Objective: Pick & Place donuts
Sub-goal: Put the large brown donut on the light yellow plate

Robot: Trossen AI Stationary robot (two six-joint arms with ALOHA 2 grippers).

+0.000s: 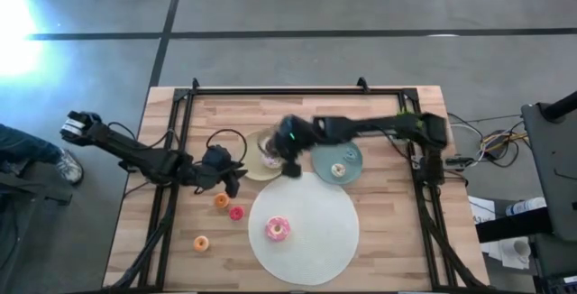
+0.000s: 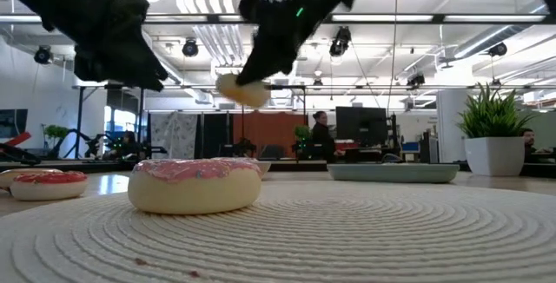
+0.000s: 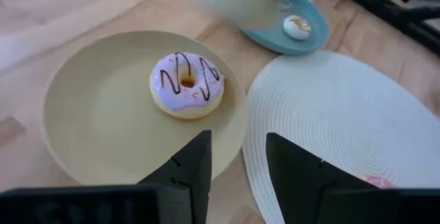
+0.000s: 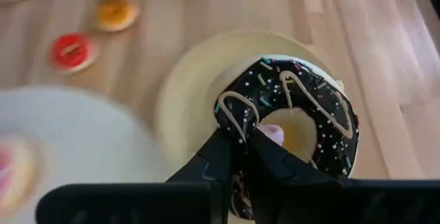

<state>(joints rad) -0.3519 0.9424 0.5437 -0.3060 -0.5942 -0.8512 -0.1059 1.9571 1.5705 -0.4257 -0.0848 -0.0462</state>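
Note:
My right gripper is shut on the dark chocolate donut and holds it in the air above the beige plate. From below, the donut's cream underside shows. The pale pink-white donut lies flat on the beige plate. My left gripper is open and hovers over that plate's rim, short of this donut. The bright pink donut rests on the white mat. A cream mini donut sits on the teal plate. My right gripper pinches the chocolate donut's ring on the side nearest the wrist. One finger seems to reach into the hole and the other stays outside. The fingers come from above, slanting down. The donut is lifted clear, tilted.
An orange mini donut, a red-pink one and another orange one lie on the wood to the left of the mat. A black frame runs along the table's edges. Both arms are close together over the beige plate.

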